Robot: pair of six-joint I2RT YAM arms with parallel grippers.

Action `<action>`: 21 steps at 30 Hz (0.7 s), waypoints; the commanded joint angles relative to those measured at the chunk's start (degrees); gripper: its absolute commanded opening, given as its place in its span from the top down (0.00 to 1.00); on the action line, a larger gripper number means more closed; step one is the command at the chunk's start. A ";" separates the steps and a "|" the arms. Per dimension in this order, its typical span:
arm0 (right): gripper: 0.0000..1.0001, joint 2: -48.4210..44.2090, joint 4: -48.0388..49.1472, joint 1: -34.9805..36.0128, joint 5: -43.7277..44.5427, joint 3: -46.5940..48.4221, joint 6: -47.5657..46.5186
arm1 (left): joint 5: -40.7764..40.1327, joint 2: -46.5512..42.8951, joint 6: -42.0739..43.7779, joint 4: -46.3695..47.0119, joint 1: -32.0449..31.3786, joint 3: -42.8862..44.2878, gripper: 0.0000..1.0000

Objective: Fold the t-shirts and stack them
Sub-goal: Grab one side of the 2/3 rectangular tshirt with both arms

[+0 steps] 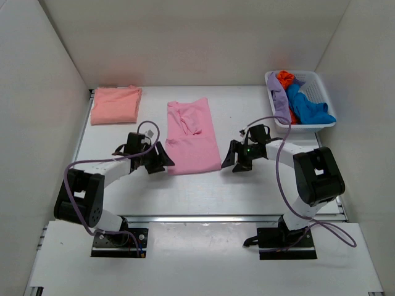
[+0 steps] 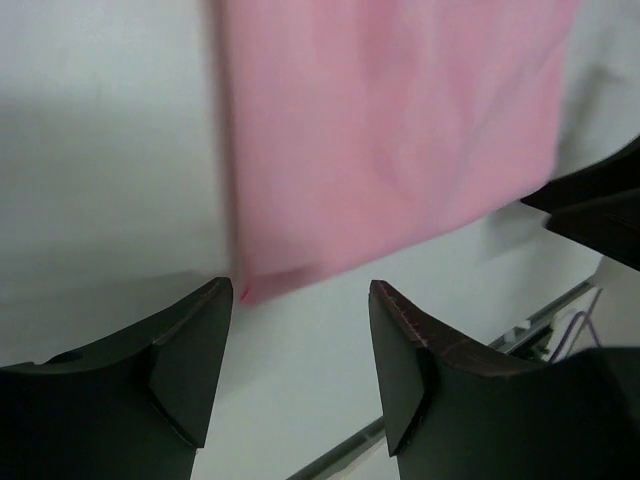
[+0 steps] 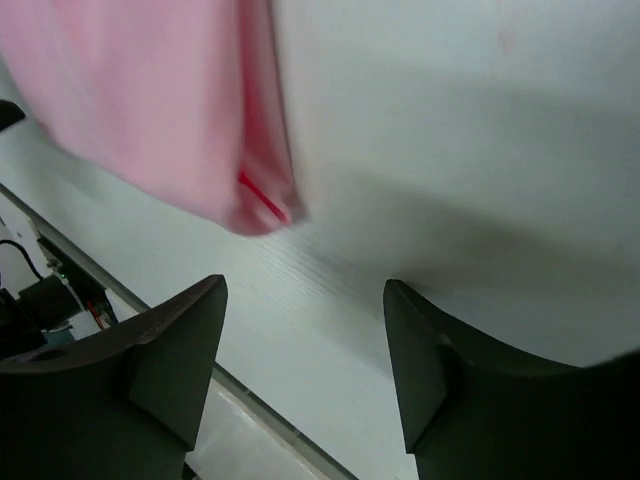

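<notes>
A light pink t-shirt (image 1: 192, 135) lies on the table centre as a long, partly folded strip. A salmon-peach t-shirt (image 1: 115, 104) lies folded at the far left. My left gripper (image 1: 164, 160) is open and empty beside the pink shirt's near left corner. In the left wrist view the pink cloth (image 2: 400, 130) lies just beyond the left gripper (image 2: 300, 300). My right gripper (image 1: 231, 157) is open and empty beside the near right corner. In the right wrist view that corner of the pink shirt (image 3: 255, 205) sits ahead of the right gripper (image 3: 305, 300).
A white lattice basket (image 1: 319, 89) at the far right holds purple, orange and blue cloths. White walls enclose the table on three sides. The table's near edge has a metal rail (image 1: 203, 217) in front of the arm bases.
</notes>
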 commanded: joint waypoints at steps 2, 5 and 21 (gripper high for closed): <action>0.35 -6.15 14.18 1.91 0.78 -9.16 9.00 | -4.69 -6.98 -5.38 6.26 -1.79 -8.31 0.32; 0.36 -6.60 18.84 2.27 -0.35 -12.33 12.78 | -7.32 -8.91 -9.59 8.28 -4.50 -11.39 0.33; 0.96 4.30 34.93 4.46 -7.56 -12.42 18.51 | -10.32 -7.95 -16.90 14.62 -8.65 -14.91 0.93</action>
